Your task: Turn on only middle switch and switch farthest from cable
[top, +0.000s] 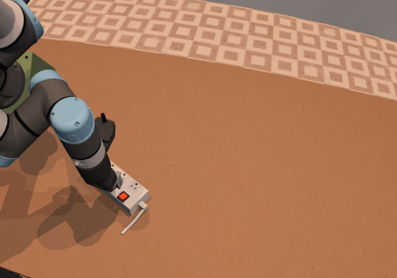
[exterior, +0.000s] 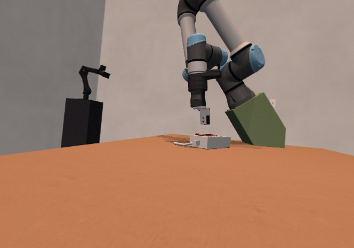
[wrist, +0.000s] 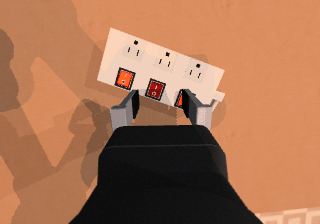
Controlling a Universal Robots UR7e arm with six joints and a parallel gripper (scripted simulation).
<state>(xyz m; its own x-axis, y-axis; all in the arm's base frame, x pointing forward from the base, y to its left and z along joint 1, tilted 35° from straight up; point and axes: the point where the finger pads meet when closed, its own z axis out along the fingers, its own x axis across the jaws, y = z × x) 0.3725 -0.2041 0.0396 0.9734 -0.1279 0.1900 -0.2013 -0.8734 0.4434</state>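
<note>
The white power strip [wrist: 160, 66] lies flat on the brown table, right way up, with three outlets and three rocker switches. Its cable [wrist: 218, 97] leaves the right end in the wrist view. The switch farthest from the cable [wrist: 124, 77] glows bright orange-red. The middle switch [wrist: 155, 88] is dark red. The switch nearest the cable [wrist: 178, 98] looks bright and is partly hidden by a finger. My gripper [wrist: 160, 98] is open and empty, hovering a little above the strip's switch side. The strip [exterior: 209, 141] and gripper [exterior: 204, 119] also show in the exterior view, clearly apart.
The arm's green base block [exterior: 257, 122] stands just behind the strip. A black pedestal with a small arm [exterior: 81, 122] stands off the table at the left. The table's far edge meets a checkered floor [top: 224, 34].
</note>
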